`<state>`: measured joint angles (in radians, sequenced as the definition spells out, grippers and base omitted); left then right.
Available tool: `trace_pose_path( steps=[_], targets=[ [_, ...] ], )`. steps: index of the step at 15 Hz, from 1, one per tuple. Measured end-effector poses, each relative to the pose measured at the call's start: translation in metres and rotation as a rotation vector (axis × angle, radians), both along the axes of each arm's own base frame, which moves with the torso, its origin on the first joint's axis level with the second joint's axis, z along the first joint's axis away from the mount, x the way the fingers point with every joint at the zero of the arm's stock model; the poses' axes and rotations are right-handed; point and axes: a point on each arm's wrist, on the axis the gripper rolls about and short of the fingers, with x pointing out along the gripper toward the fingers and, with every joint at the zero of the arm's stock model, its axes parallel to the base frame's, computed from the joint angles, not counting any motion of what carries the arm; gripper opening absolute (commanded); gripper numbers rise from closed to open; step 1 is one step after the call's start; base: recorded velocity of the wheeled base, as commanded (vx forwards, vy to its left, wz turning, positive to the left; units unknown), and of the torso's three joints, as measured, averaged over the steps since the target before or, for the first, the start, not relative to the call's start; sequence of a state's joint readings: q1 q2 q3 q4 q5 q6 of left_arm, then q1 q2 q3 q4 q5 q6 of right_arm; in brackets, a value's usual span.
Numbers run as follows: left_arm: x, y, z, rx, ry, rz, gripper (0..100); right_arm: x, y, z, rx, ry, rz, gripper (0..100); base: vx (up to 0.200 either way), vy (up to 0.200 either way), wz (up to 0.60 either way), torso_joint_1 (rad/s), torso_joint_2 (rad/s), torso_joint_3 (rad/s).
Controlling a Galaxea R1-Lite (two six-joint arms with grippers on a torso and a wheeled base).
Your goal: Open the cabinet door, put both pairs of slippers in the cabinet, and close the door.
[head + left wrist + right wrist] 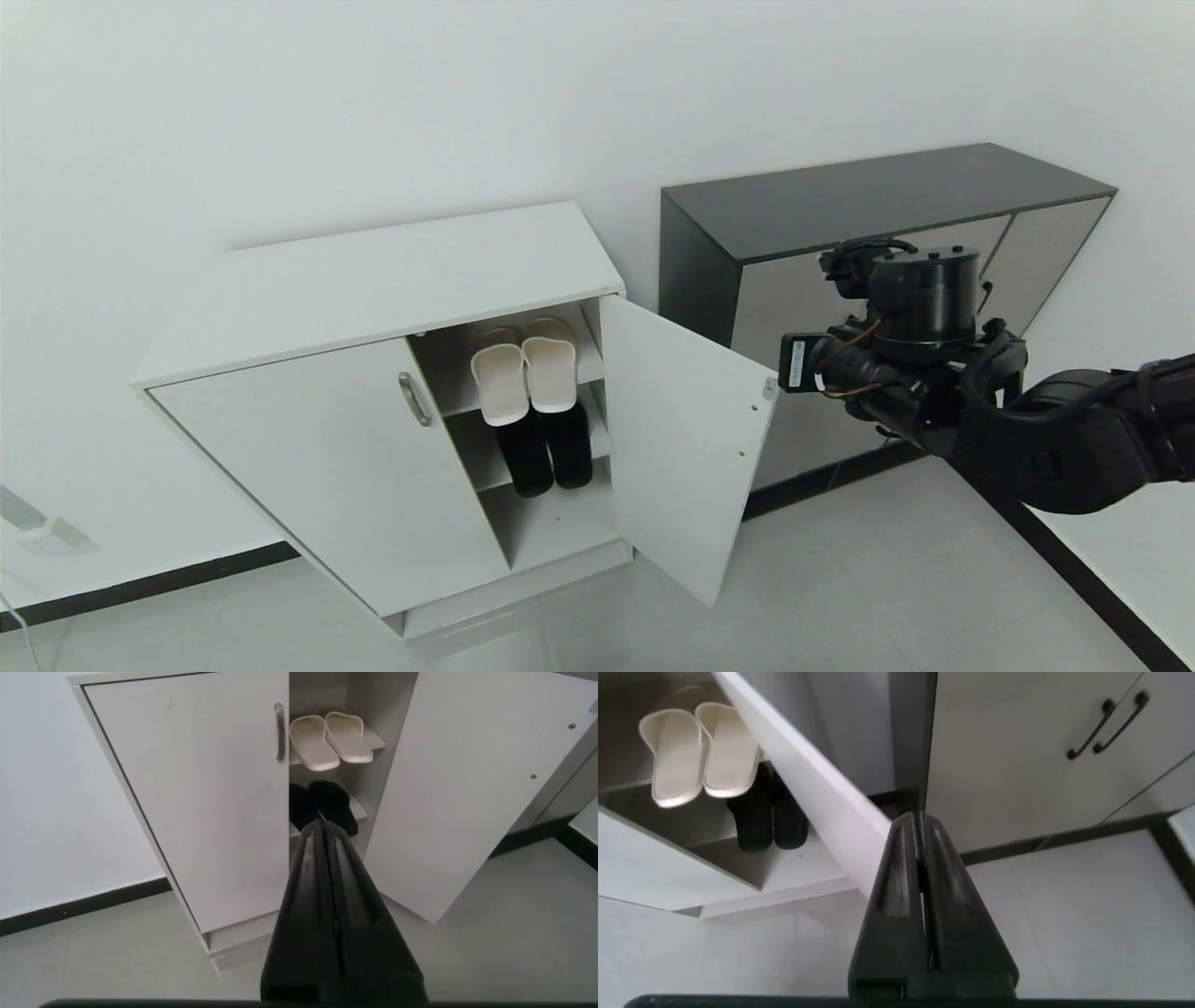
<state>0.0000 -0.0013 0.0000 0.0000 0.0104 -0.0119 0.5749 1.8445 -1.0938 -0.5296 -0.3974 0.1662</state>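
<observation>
The white cabinet has its right door swung open and its left door closed. Inside, a white pair of slippers lies on the upper shelf, with a black pair on the shelf below. My right gripper is shut, and its tip is at the free edge of the open door; in the head view the gripper is just right of that edge. My left gripper is shut and empty, low in front of the opening, pointing at the black slippers.
A dark cabinet with plain light fronts stands against the wall right of the white one, close behind my right arm. Grey tiled floor lies open in front. A wall socket is at the far left.
</observation>
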Motion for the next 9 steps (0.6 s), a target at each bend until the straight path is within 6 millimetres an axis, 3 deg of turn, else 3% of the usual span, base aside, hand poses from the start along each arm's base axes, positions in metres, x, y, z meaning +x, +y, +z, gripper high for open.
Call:
trace_pose_path(
  steps=[5,9],
  targets=[
    [0.0,0.0,0.0,0.0,0.0,0.0,0,0.028,0.001,-0.02,-0.001,0.016,-0.023,0,0.0,0.0,0.0,0.0,0.0,0.0],
    [0.0,0.0,0.0,0.0,0.0,0.0,0,0.038,0.001,-0.034,-0.017,0.041,-0.035,0,0.0,0.0,0.0,0.0,0.0,0.0]
  ],
)
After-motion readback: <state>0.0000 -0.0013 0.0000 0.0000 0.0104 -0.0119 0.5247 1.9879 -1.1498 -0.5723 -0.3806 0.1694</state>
